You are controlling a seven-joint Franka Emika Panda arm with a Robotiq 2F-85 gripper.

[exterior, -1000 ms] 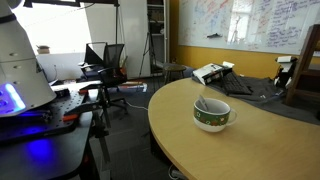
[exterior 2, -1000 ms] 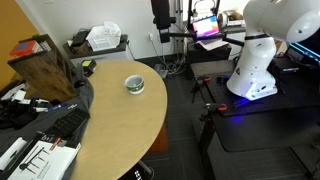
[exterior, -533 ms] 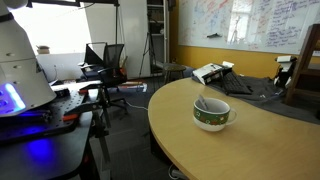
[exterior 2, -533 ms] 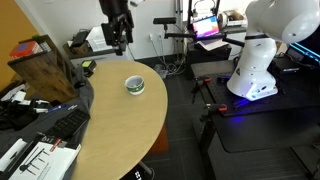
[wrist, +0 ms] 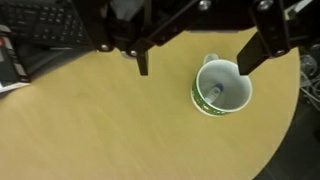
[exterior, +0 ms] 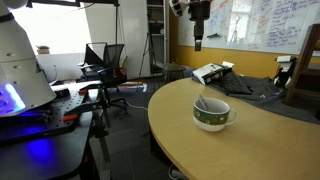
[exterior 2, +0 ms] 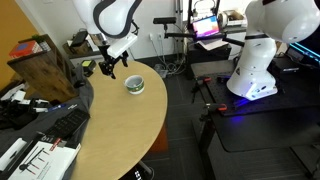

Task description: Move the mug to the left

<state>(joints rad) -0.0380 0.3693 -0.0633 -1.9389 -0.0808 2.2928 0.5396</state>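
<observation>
I see the gripper [exterior 2: 108,70] hovering over the wooden table [wrist: 100,120], jaws spread wide, holding nothing. The mug [wrist: 222,87] stands upright near the table's curved edge, below one fingertip in wrist view.

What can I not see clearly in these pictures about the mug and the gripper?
Mug: the lower end of the object inside it in the wrist view is too blurred to make out.
Mug's green pattern: too small in both exterior views.
Gripper: in an exterior view the top edge cuts off what is above it.
Whiteboard: writing too small to read.
</observation>
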